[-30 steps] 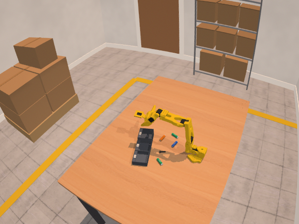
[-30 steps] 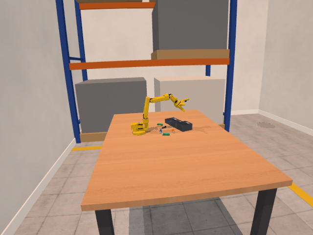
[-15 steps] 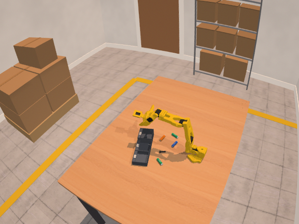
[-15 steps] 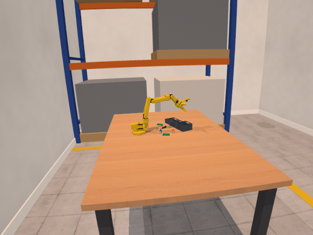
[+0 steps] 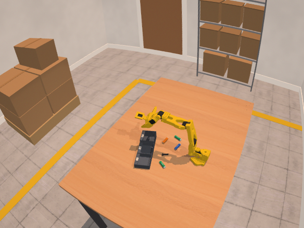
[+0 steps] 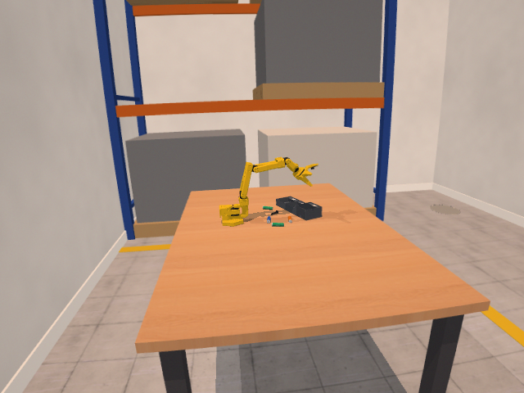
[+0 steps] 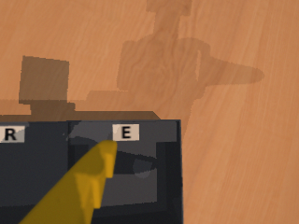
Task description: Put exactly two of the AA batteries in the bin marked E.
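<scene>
A row of three dark bins (image 5: 145, 152) lies on the table. The far end bin is marked E (image 7: 126, 133), and its neighbour is marked R (image 7: 10, 134). My gripper (image 5: 148, 118) is open and empty. It hangs high above bin E (image 5: 148, 137). In the wrist view one yellow finger (image 7: 93, 173) reaches over bin E, whose inside is in shadow. An orange battery (image 5: 165, 140), a green one (image 5: 177, 137), a blue one (image 5: 177, 146) and a second green one (image 5: 162, 164) lie on the table between the bins and the arm's base.
A small black screw (image 5: 165, 154) lies among the batteries. The arm's base (image 5: 200, 156) stands right of them. In the exterior view the bins (image 6: 298, 207) lie right of the batteries, with the gripper (image 6: 306, 172) high above them.
</scene>
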Available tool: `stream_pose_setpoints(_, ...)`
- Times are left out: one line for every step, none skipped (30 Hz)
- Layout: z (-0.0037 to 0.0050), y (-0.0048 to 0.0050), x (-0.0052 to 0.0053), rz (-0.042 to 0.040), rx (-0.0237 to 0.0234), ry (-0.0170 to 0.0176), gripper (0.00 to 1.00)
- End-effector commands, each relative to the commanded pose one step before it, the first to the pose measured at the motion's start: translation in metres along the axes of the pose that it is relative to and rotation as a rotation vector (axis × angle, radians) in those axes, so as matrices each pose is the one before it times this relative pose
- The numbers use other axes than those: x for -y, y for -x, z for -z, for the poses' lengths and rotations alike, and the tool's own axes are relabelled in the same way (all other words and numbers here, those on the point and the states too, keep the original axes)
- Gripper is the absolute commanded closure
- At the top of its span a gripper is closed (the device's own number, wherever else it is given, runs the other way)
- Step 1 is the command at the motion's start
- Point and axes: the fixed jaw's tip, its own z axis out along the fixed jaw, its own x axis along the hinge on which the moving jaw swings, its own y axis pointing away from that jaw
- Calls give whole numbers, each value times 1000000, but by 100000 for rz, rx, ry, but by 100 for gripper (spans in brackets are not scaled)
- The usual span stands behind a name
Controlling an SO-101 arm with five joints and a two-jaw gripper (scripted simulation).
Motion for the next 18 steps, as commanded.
stream_pose_setpoints(8987, 15741, 216, 1352, 6928, -815, 0)
stream_pose_setpoints(0, 0, 0, 0, 0, 0, 0)
stream_pose_setpoints(0, 0, 0, 0, 0, 0, 0)
stream_pose_setpoints(0, 0, 0, 0, 0, 0, 0)
stream_pose_setpoints(0, 0, 0, 0, 0, 0, 0)
stream_pose_setpoints(0, 0, 0, 0, 0, 0, 0)
stream_pose_setpoints(0, 0, 0, 0, 0, 0, 0)
stream_pose_setpoints(0, 0, 0, 0, 0, 0, 0)
stream_pose_setpoints(0, 0, 0, 0, 0, 0, 0)
stream_pose_setpoints(0, 0, 0, 0, 0, 0, 0)
stream_pose_setpoints(0, 0, 0, 0, 0, 0, 0)
stream_pose_setpoints(-15, -19, -9, -1, -8, 2, 0)
stream_pose_setpoints(-114, -103, -20, 0, -50, 13, 0)
stream_pose_setpoints(-290, -269, -66, 0, -125, 29, 0)
stream_pose_setpoints(-524, -481, -112, -1, -226, 55, 0)
stream_pose_setpoints(-792, -734, -177, 2, -348, 84, 0)
stream_pose_setpoints(-1098, -1017, -242, -2, -480, 113, 0)
stream_pose_setpoints(-1400, -1302, -312, 1, -618, 149, 0)
